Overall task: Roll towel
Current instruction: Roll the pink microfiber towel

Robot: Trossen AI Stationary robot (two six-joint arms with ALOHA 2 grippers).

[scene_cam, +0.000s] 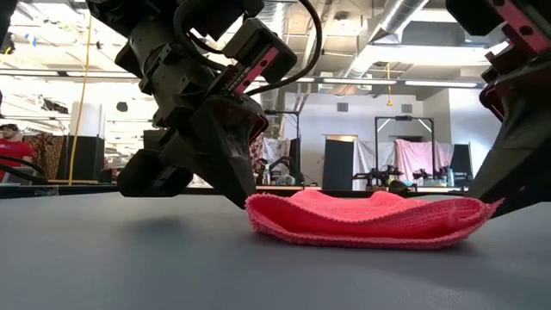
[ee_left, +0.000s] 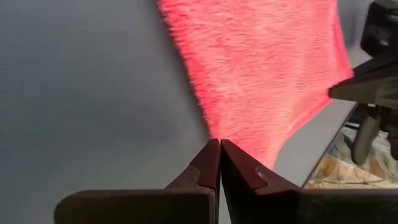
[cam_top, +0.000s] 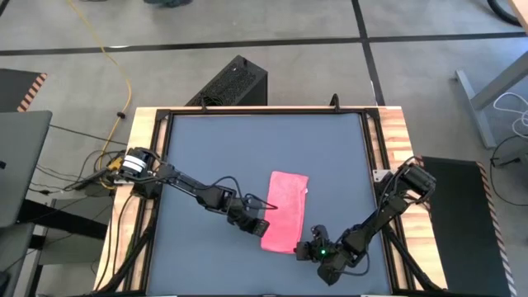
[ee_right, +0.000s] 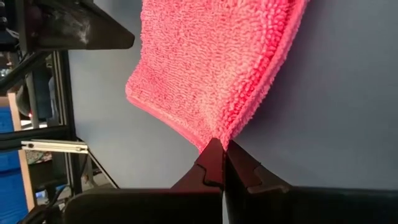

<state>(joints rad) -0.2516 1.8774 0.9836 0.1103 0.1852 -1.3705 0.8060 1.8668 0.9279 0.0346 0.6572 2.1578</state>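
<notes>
I see the pink towel folded long near the table's near edge. My left gripper and right gripper each pinch a near corner. I fear uneven pulls could skew the roll.

Towel lies on the table, folded into a strip, in the half nearer the front edge and slightly toward the right edge; its long axis runs from mid-table down toward the front edge. Left gripper sits at the strip's left long edge, near the front end, fingers together at the cloth's corner. Right gripper sits at the strip's front right corner (closest to the front edge), fingers pinched on the cloth. Both arms reach in from opposite side edges.
</notes>
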